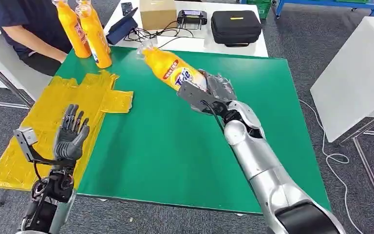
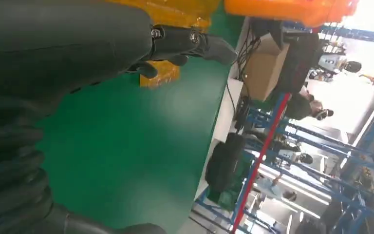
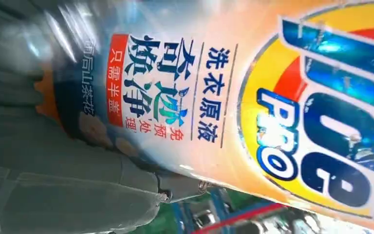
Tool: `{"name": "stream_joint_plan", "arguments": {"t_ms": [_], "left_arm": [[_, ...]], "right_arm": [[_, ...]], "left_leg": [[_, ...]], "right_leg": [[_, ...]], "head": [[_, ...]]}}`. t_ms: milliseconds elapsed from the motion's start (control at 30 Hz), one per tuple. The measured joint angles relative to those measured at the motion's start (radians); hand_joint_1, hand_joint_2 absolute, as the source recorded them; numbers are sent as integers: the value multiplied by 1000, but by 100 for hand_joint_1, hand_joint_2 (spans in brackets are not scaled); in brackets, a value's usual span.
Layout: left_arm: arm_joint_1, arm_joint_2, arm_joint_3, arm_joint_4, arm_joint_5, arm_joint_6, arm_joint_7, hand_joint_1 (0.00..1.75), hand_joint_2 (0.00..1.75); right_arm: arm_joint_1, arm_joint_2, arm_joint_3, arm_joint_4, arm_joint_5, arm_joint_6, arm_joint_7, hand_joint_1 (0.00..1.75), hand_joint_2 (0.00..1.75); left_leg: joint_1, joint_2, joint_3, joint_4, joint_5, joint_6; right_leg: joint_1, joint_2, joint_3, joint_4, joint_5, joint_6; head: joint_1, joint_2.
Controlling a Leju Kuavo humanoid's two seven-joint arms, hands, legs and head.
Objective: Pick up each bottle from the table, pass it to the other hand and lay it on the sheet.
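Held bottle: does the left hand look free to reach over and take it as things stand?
Probably yes. The left hand is empty, fingers apart, over the yellow sheet; only bare green mat lies between it and the bottle the right hand grips.

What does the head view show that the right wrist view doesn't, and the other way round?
Head view alone: the open left hand raised over the yellow sheet, three upright orange bottles at the green table's far edge, a seated person, and a black case. Right wrist view alone: the label's Chinese print and the word Pro close up. Both: the right hand gripping the tilted orange bottle.
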Motion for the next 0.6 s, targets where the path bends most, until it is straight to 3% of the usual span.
{"name": "stream_joint_plan", "arguments": {"t_ms": [400, 600], "left_arm": [[-53, -18, -114, 3, 35, 26, 6, 0, 175], [-102, -35, -184, 17, 39, 52, -5, 0, 175]], "right_arm": [[-51, 123, 104, 69, -69, -48, 10, 175, 175], [-81, 163, 272, 169, -312, -91, 71, 175, 175]], "left_leg": [[0, 0, -1, 0, 0, 0], [0, 0, -2, 0, 0, 0]], "right_leg": [[0, 0, -2, 0, 0, 0], [0, 0, -3, 0, 0, 0]], "head": [[0, 0], [0, 0]]}}
